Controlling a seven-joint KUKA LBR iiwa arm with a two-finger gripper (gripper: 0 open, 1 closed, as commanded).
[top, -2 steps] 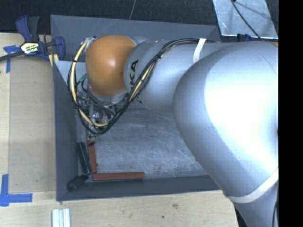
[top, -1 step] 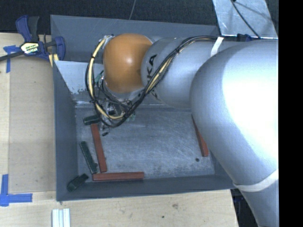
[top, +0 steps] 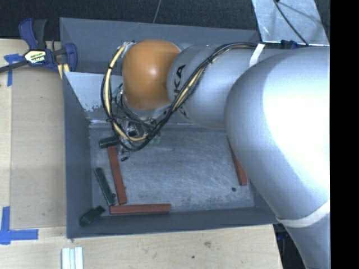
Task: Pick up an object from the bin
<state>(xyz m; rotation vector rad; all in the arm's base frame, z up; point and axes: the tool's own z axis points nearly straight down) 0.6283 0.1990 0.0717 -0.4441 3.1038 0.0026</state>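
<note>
Arm (top: 280, 122) lettered "KA" over grey bin (top: 76, 167)

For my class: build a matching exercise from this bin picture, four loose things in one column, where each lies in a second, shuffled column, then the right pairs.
Things
1. long brown strip
2. short brown strip
3. dark stick
4. small dark block

Places
A. just left of the gripper, below the orange cover
B. along the floor's lower edge in the view
C. at the floor's right side, next to the arm
D. at the floor's left side, beside a third brown strip

Pairs: 1-B, 2-C, 3-D, 4-A
</note>
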